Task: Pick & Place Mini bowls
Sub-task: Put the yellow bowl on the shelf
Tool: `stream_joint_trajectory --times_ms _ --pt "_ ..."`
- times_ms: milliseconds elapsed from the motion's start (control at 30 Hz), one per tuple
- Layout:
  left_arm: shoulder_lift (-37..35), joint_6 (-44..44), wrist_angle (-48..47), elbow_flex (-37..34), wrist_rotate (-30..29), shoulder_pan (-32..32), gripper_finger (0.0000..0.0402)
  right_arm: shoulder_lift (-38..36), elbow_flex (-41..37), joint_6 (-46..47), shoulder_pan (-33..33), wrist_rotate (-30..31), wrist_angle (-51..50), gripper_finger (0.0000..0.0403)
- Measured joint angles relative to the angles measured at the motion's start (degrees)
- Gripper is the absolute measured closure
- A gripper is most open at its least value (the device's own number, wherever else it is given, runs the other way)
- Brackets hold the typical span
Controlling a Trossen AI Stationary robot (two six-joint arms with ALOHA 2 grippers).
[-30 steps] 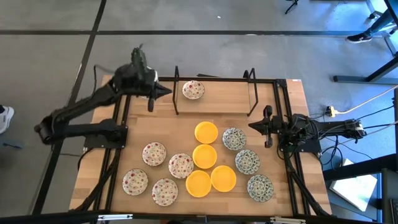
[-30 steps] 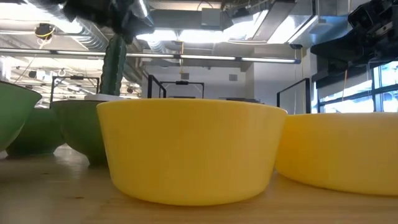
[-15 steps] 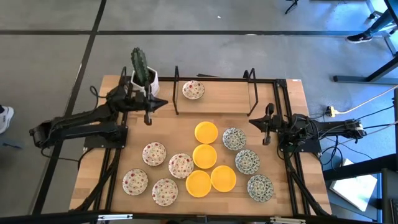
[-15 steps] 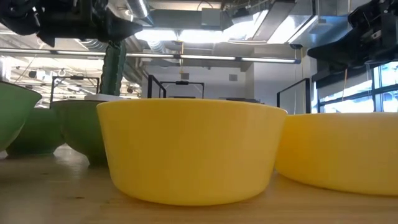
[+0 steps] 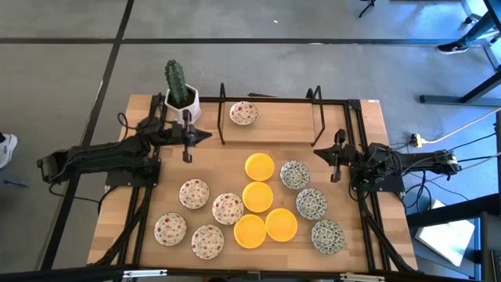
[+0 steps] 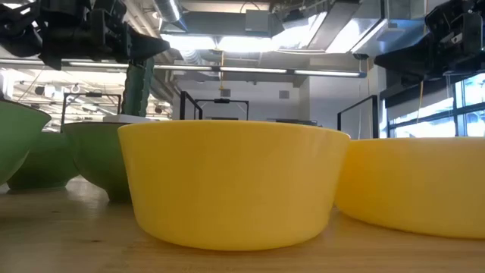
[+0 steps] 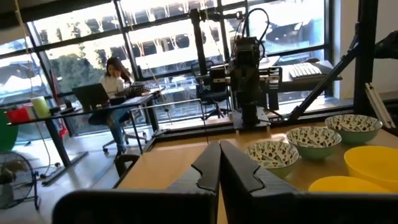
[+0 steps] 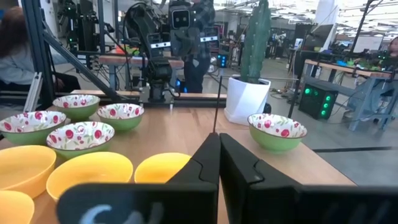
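the table (image 5: 235,160) carries eleven bowls (image 5: 258,196) grouped in its near half, and one red bowl (image 5: 243,113) alone at the far edge beside the cactus (image 5: 179,84). left gripper (image 5: 188,155) and right gripper (image 5: 335,174) hover above, fingers together, holding nothing.

Cut off and crowded out: bowls, tabletop edge, people

In the low view one yellow bowl (image 6: 231,186) fills the middle and hides most of the tabletop (image 6: 68,243) behind it; a second yellow bowl (image 6: 417,182) is cut by the right edge, a green-sided bowl (image 6: 15,144) by the left. The high view loses the tabletop's near edge at the picture's bottom. People beyond the tabletop are cut off there by the picture's edges.
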Motion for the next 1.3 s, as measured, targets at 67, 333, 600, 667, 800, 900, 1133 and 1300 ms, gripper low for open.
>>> stream_joint_trajectory --times_ms 67,333,600,667,800,900,1133,1300 --pt "0.49 0.02 -0.78 0.0 0.1 0.0 0.04 0.0 0.0 0.37 0.0 0.0 0.18 0.0397" --pt "4.11 0.07 -4.82 0.0 0.12 -0.36 0.04 0.01 0.0 3.93 0.0 -1.16 -1.64 0.0397" --pt "8.29 1.83 -3.57 0.0 0.14 -4.92 0.04 0.02 0.0 5.81 0.0 -2.6 -4.5 0.0397" --pt "8.34 2.4 -2.83 0.0 0.14 -5.67 0.0399 0.02 0.0 7.9 0.0 -2.58 -3.8 0.0396" --pt "8.32 1.84 -1.27 0.0 0.09 -6.16 0.0397 0.83 0.0 10.02 0.0 -2.54 -0.83 0.0395" --pt "8.32 1.61 -1.26 0.0 0.07 -6.16 0.04 4.04 1.12 10.01 0.0 -2.51 -0.17 0.0399" --pt "8.32 1.51 0.83 0.0 0.05 -6.16 0.0394 21.32 12.67 12.28 0.01 -2.54 -2.33 0.04" --pt "8.32 1.53 1.51 0.0 0.05 -6.16 0.0397 38.55 27.42 12.6 -0.09 -2.46 -11.8 0.0391"
